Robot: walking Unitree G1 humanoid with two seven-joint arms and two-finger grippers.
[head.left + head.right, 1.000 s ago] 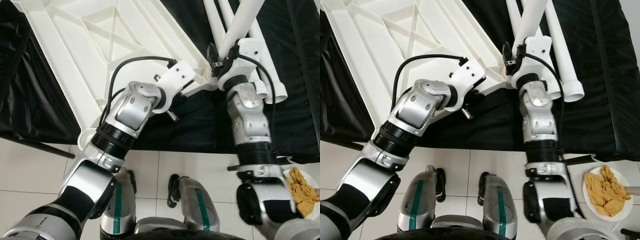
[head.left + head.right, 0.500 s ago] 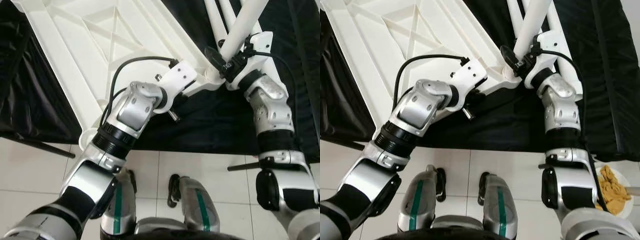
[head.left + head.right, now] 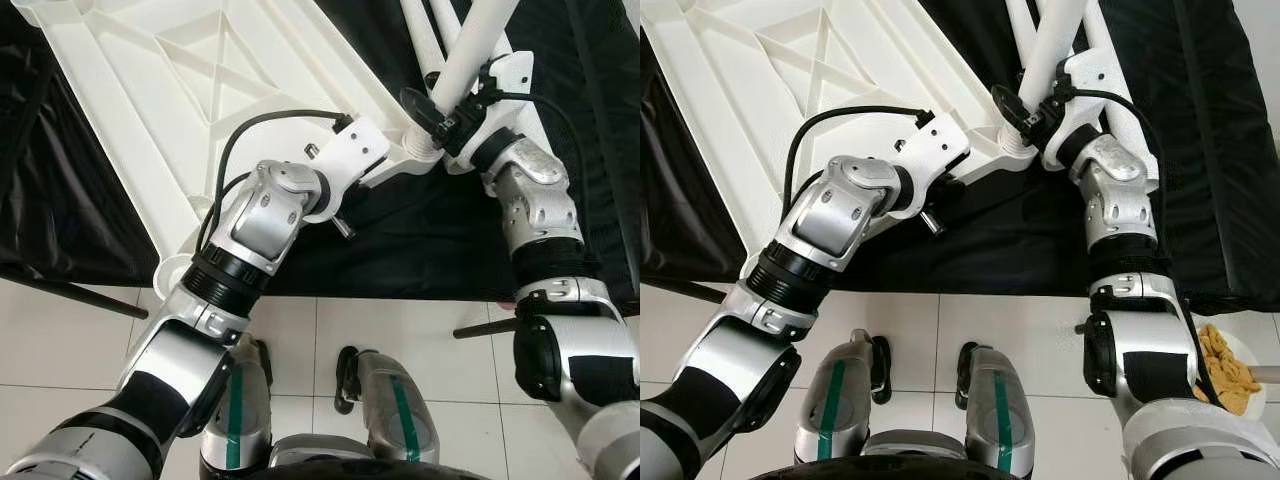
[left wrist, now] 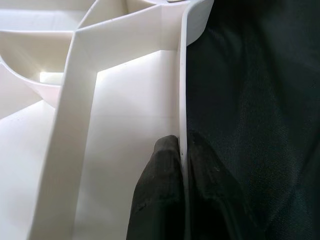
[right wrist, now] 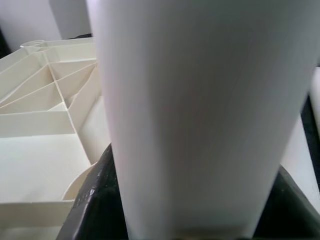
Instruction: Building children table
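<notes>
The left tool [image 4: 184, 165] pinches the thin rim of the white tabletop [image 3: 180, 110], one black finger [image 4: 160, 195] inside the ribbed underside and the other against the outer face. The tabletop lies upside down on a black cloth [image 3: 420, 240] spread over a table. The right tool [image 3: 432, 112] clamps a white leg tube [image 3: 470, 55], holding its lower end at the tabletop's corner socket [image 3: 1012, 152]. More white tubes [image 3: 1102, 45] lie on the cloth beyond. A crumpled yellow cloth on a round white base sits on the tiled floor [image 3: 60, 340] beside the right arm.
</notes>
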